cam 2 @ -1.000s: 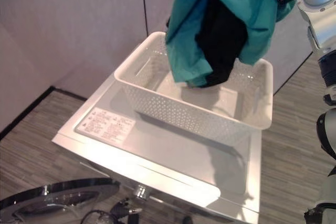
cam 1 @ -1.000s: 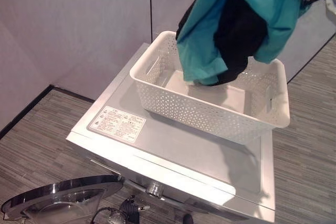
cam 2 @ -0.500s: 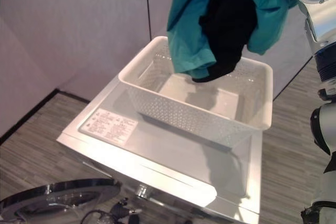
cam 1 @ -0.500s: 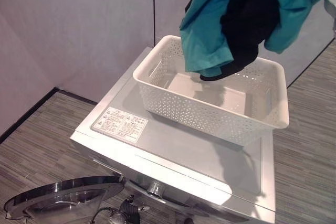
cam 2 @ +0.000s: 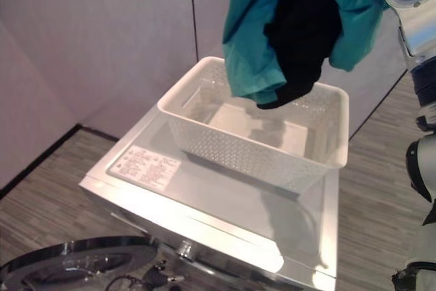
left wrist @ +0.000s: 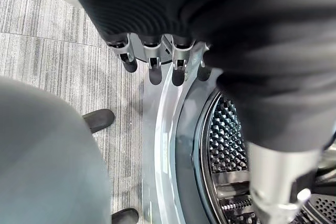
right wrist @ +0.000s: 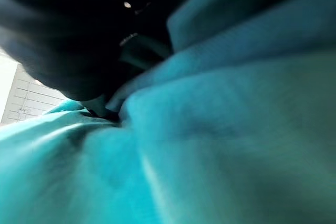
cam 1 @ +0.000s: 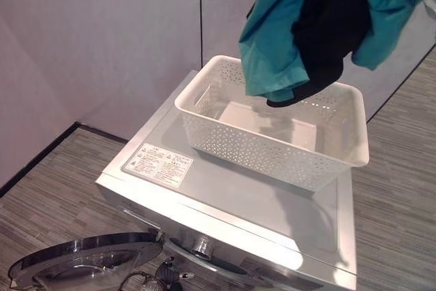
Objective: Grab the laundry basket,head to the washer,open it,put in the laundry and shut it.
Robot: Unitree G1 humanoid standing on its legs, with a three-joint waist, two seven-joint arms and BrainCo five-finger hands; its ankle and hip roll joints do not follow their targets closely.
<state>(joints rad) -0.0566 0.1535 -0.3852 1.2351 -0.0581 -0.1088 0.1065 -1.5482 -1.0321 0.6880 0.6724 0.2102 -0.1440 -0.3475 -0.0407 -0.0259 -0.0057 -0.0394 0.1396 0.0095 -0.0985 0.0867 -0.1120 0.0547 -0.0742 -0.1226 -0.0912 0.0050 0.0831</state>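
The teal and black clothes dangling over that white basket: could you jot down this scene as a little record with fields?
Laundry: teal cloth with a black garment, hanging in the air above the basket, clear of it
Held by: right hand, its fingers buried in the cloth
Basket: white perforated plastic basket on the washer's top, looks empty
Washer: white front-loading washer, round door swung open
Left hand: by the drum's rim, holding nothing

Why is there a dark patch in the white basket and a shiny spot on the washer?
Left eye view: the hanging teal laundry blocks light, shadowing the basket floor; the basket shadows the washer top. Right eye view: glare along the washer's front edge.
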